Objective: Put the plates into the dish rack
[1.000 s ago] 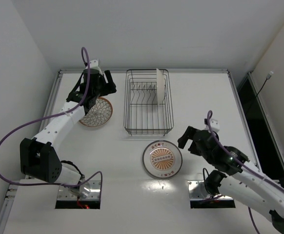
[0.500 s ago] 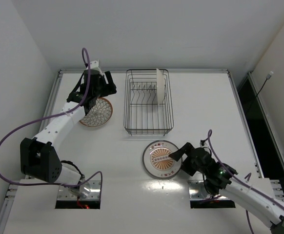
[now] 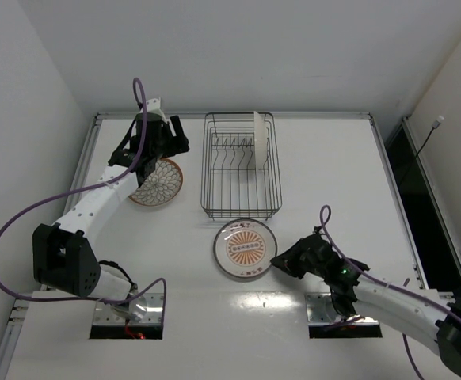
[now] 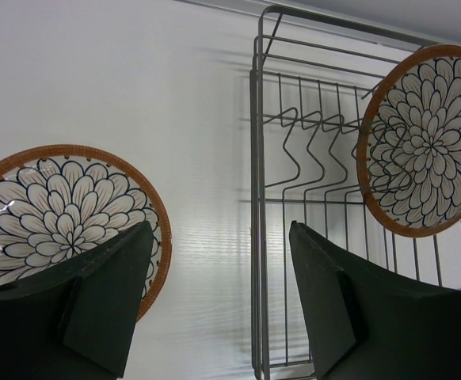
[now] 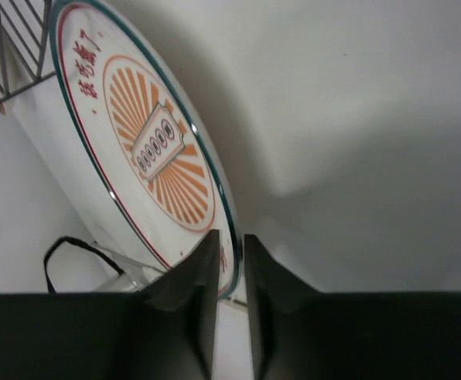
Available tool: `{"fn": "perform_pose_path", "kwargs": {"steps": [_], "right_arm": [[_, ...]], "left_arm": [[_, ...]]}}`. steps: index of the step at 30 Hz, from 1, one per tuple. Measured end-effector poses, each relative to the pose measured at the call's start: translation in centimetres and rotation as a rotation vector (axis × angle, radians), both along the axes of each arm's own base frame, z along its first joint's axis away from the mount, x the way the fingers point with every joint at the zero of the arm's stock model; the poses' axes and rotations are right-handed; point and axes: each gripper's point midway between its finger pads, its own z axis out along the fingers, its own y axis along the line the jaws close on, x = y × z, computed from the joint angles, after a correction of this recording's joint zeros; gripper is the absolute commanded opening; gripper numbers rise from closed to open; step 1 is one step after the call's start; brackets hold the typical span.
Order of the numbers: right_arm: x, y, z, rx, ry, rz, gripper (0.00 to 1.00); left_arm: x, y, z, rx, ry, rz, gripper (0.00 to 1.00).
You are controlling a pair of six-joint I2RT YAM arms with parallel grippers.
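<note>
Pinching a glossy round plate (image 5: 143,150), right tool (image 5: 229,247) is near-closed; left tool (image 4: 220,253) gapes empty.

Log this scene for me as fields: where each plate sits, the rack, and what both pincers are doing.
Rack: black wire dish rack, one plate inside
Loaded plate: round orange-rimmed petal-patterned plate, upright in rack
Left plate: matching petal-patterned plate, flat, left of rack
Near plate: round green-rimmed orange sunburst plate, nearer than rack
Left pincer: open, over left plate's edge
Right pincer: closed on near plate's rim

Black wire rack (image 3: 207,170); upright plate (image 3: 258,140) inside; left plate (image 3: 158,182), near plate (image 3: 245,249) flat.
</note>
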Motion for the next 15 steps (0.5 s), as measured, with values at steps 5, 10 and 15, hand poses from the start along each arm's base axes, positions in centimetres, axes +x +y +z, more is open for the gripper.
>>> {"fn": "perform_pose_path", "kwargs": {"steps": [5, 10, 15], "right_arm": [[-0.1, -0.4, -0.1, -0.017, -0.011, 0.006, 0.0], [-0.8, -2.0, -0.9, -0.098, -0.023, 0.016, 0.0], [-1.4, -3.3, -0.7, -0.178, -0.047, 0.045, 0.0]], "left_arm": [[0.0, 0.0, 0.0, 0.0, 0.0, 0.0, 0.67], [0.0, 0.0, 0.0, 0.0, 0.0, 0.0, 0.67], [0.0, 0.0, 0.0, 0.001, -0.001, 0.002, 0.67]]}}
